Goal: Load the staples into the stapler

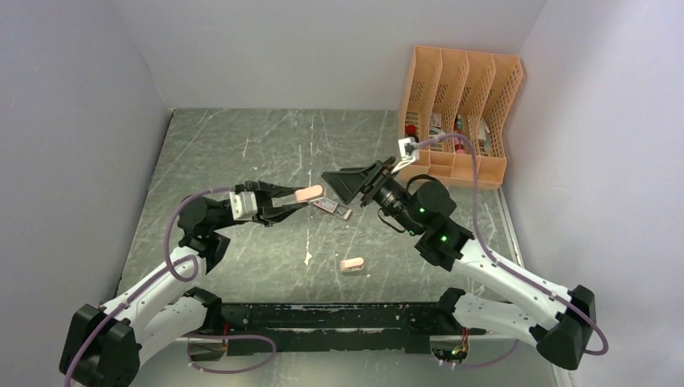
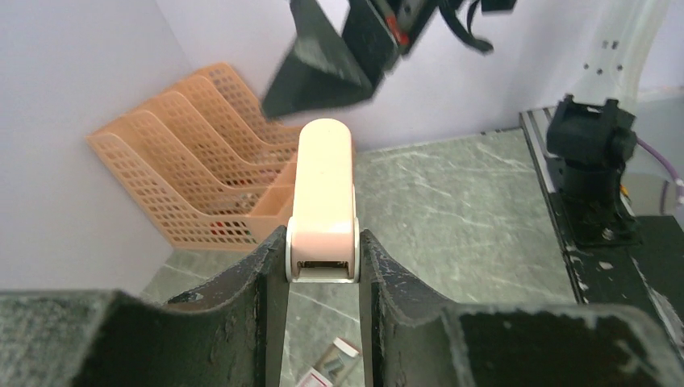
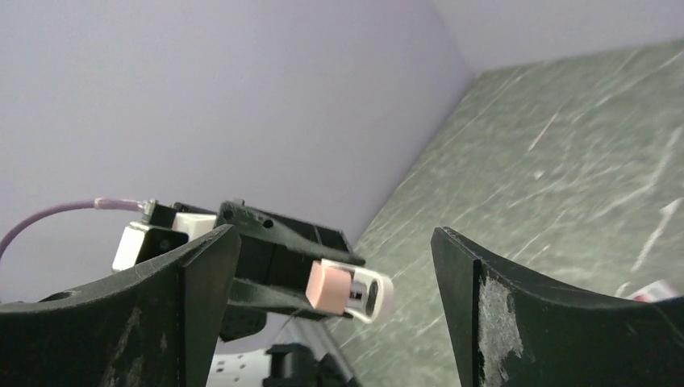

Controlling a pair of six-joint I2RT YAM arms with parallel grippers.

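The left gripper [image 2: 323, 251] is pressed together on one end of the salmon-pink stapler [image 2: 323, 181]. The rest of the stapler juts out ahead, its long axis running left to right across the middle of the top view and its free end aimed at the right gripper [image 1: 344, 190]. That gripper stands spread wide and holds nothing; its wrist view shows the stapler's end low and left of centre, in the gap between the jaws. The staples [image 1: 332, 207], in their small red-and-white box, lie on the table [image 1: 242, 145] just below and right of the stapler's free end in the top view, about under the right gripper. The free right arm is therefore probably the better placed to fetch them. Whether the stapler's magazine is open I cannot tell. A second pink stapler [image 1: 352, 264] lies lower in that view, well apart.
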